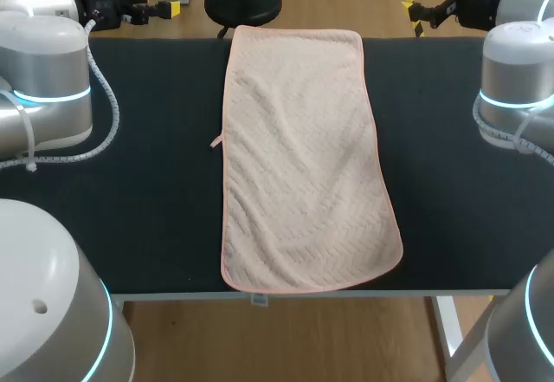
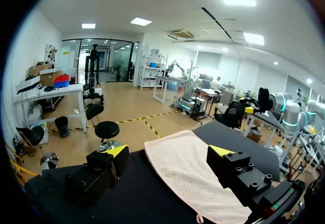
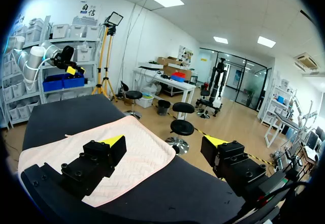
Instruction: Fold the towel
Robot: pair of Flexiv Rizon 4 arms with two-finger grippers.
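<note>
Left gripper (image 2: pixel 169 152) hangs wide open and empty by the far edge of the table (image 1: pixel 147 183), to the left of the towel (image 1: pixel 303 165), which shows ahead of and below its fingers. Right gripper (image 3: pixel 163 142) is likewise spread wide with nothing held, by the far edge to the towel's right. Pale pink, the towel lies flat and unfolded down the middle of the black table, from far edge to near edge, apart from both grippers, with a small loop (image 1: pixel 216 142) on its left side.
</note>
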